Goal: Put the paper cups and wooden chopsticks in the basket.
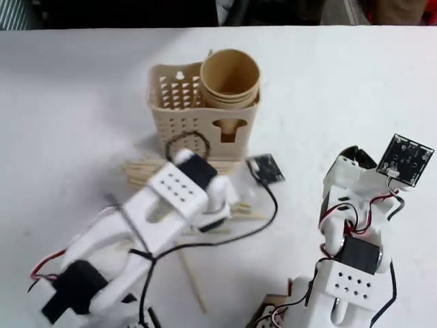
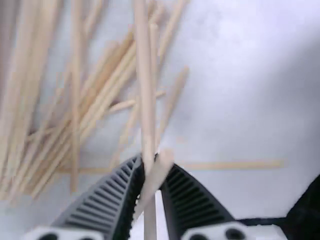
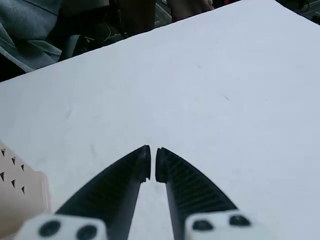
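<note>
Beside the basket (image 1: 179, 124), the left gripper (image 2: 151, 161) pinches wooden chopsticks (image 2: 143, 75).

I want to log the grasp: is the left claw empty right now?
No, the left claw is shut on wooden chopsticks that pass between its jaws.

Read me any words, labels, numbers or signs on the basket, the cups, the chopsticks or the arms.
None can be read. The basket has only cut-out holes, the paper cups are plain, the wooden chopsticks are unmarked, and any print on the camera board is too small to tell.
</note>
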Available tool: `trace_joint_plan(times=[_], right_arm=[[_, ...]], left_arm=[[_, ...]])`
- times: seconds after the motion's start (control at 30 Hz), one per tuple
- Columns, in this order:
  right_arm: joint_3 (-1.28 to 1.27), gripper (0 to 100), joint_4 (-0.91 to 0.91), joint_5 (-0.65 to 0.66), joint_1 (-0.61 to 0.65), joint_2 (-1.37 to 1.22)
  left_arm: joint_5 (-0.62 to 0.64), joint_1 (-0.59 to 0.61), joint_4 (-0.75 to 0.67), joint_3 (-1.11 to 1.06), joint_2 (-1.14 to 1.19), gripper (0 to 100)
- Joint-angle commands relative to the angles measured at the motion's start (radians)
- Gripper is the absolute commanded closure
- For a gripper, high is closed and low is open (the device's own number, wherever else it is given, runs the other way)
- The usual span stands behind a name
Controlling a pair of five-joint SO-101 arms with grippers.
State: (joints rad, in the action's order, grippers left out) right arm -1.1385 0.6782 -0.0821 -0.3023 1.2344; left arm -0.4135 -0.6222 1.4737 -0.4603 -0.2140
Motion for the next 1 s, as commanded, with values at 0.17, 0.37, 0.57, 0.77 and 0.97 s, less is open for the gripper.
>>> trace_joint_plan(times=[0.17, 0.37, 0.57, 0.77, 0.97], right_arm=[[0.006, 96.3, -0.019, -0.006, -0.010, 0.018], [0.005, 96.3, -0.019, -0.006, -0.008, 0.018], [0.003, 96.2, -0.019, -0.006, -0.004, 0.018], [0.003, 96.2, -0.019, -0.006, -0.004, 0.018], [-0.029, 96.1, -0.058, -0.006, -0.002, 0.018]], left_arm=[[-0.069, 0.073, 0.221, 0.387, -0.208, 98], [-0.061, 0.107, 0.259, 0.629, -0.222, 98], [-0.057, 0.166, 0.218, 0.868, -0.222, 98], [0.080, 0.251, 0.038, 0.990, -0.220, 98], [0.176, 0.283, -0.244, 0.924, -0.222, 98]])
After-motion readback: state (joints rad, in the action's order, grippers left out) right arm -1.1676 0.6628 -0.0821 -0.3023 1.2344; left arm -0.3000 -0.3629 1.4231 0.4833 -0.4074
